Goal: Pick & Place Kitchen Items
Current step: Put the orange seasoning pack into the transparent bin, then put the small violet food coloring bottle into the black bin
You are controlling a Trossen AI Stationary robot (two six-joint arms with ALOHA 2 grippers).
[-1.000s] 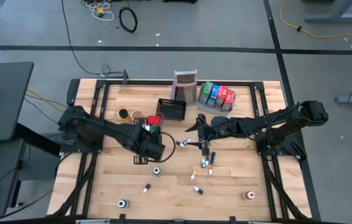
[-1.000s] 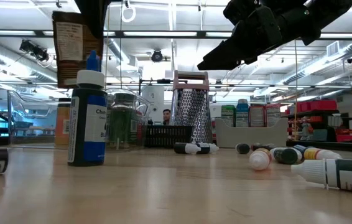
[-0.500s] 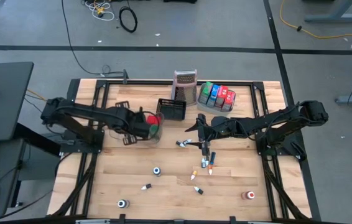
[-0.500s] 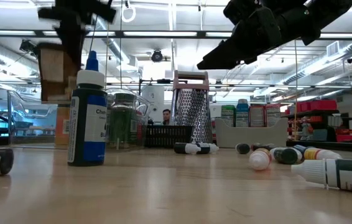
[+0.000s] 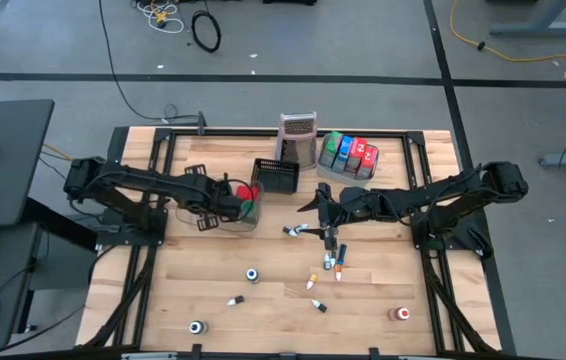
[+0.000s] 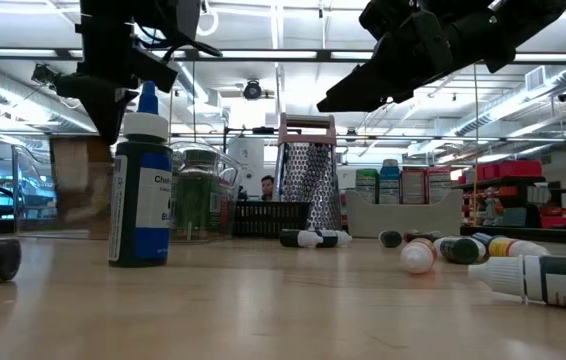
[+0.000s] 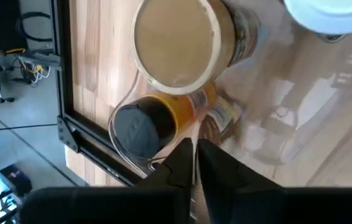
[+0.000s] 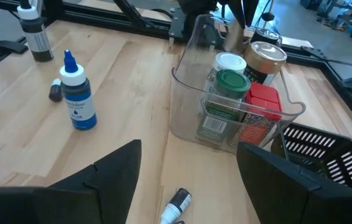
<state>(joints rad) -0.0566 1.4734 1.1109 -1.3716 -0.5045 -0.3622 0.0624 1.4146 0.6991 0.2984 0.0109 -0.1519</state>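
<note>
Since half a second ago my left arm has barely shifted over the clear tub (image 5: pixel 225 211), left of centre in the high view. A second ago this arm was nearer the middle of the worktop (image 5: pixel 383 290). The brown item (image 6: pixel 73 180) was high under my left gripper (image 7: pixel 194 144) before; now it shows low, at worktop level, as a blur. My left jaws are nearly together with the edge of the brown item still between them.

My right gripper (image 8: pixel 188 168) has not moved: it hangs at the centre, jaws wide apart and empty.

The blue-capped bottle (image 6: pixel 141 180) stands upright, long axis vertical, tip up. Two jars, the brown-lidded jar (image 7: pixel 176 46) and the black-lidded jar (image 7: pixel 145 124), show their lids to my left wrist camera. I cannot tell how the blurred brown item lies.
</note>
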